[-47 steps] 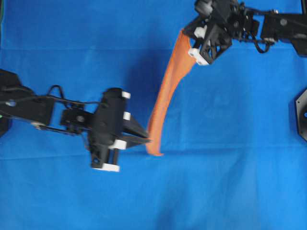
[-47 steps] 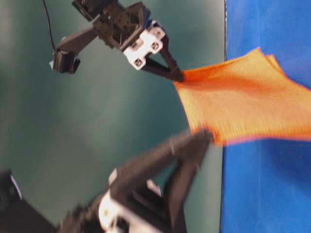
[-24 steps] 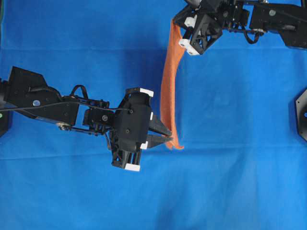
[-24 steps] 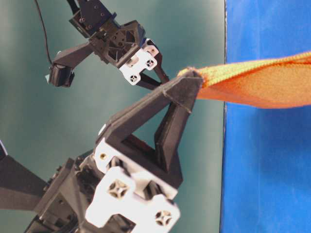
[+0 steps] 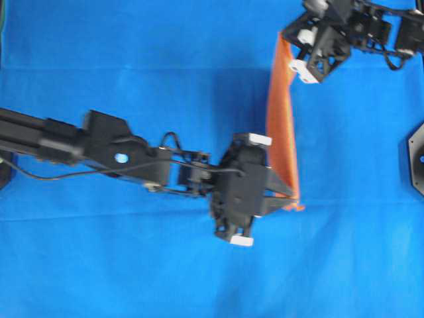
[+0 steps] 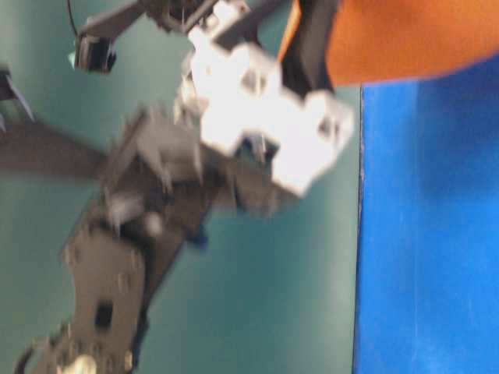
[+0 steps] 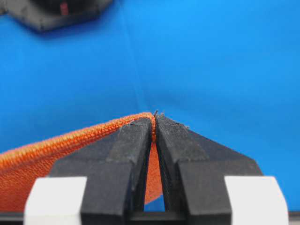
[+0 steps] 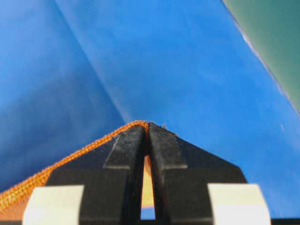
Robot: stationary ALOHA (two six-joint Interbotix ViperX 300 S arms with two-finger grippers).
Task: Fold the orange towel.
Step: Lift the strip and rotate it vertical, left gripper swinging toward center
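- Blue cloth covers the whole work surface in the overhead view; smooth apart from faint creases. In the table-level view it fills the right side, with a dark green wall to its left.
- Left arm reaches from the left edge far across the middle of the overhead view, its black links stretched long, a thin cable looping along it.
- Right arm enters at the top right corner; only its wrist end shows.
- Black hexagonal base sits at the right edge, well apart from both grippers.
- Towel is lifted off the cloth, strung between the two grippers as a narrow orange band running from the top right down to just right of centre. It is seen nearly edge-on from above. In the table-level view it shows as a broad orange sheet at the top right.
- Left gripper is clamped on the lower corner of the towel; in the left wrist view the jaws are pressed together at the tips with the stitched hem pinched between them and the fabric trailing off to the left.
- Right gripper is clamped on the upper corner; in the right wrist view its jaws meet at the tips on the hem, the fabric again trailing lower left.
- Table-level view is heavily blurred; the near gripper's white blocks sit close to the lens.
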